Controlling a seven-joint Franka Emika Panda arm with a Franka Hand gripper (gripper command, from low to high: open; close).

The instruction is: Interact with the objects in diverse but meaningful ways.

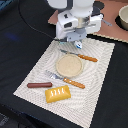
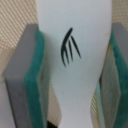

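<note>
While tool [image 2: 75, 65] clamps white piece [image 2: 75, 45] between green pads [image 2: 37, 75], grip looks narrow; piece could slip, drop onto placemat [image 1: 100, 85].

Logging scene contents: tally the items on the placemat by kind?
Bread loaf: 1
Sausage: 1
Plate: 1
Fork: 1
Knife: 1
Total: 5
The claw holds a separate white piece above the mat.
</note>
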